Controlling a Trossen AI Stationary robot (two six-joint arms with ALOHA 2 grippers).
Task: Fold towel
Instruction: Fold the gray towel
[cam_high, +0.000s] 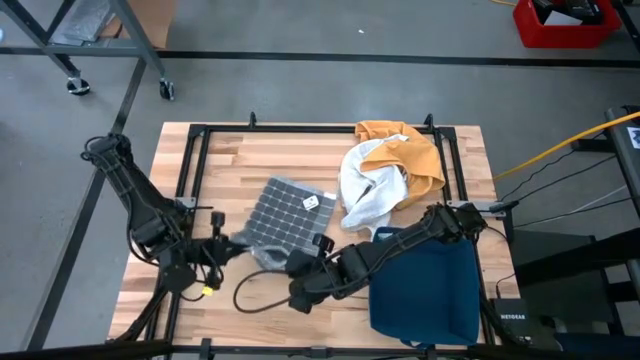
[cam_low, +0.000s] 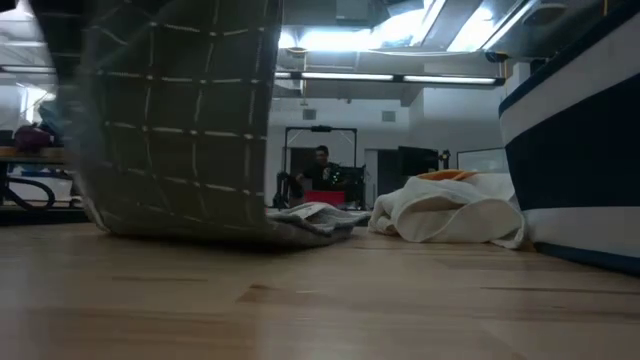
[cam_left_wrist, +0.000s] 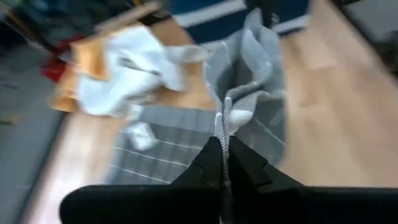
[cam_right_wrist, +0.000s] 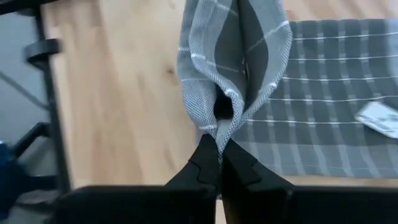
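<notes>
With both near corners lifted off the table (cam_high: 240, 150), the left gripper (cam_high: 222, 246) pinches the grey towel (cam_high: 285, 208) at one corner, jaws pressed tight on cloth. Right gripper (cam_high: 305, 262) pinches the other. Far half lies flat, mid-table. Risk: uneven travel would skew the fold; thin pinches may slip.

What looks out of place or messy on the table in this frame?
Nothing is damaged. The grey towel is pinched at its near edge by both shut grippers, left and right. Behind it, a white cloth and an orange cloth lie crumpled in a heap.
</notes>
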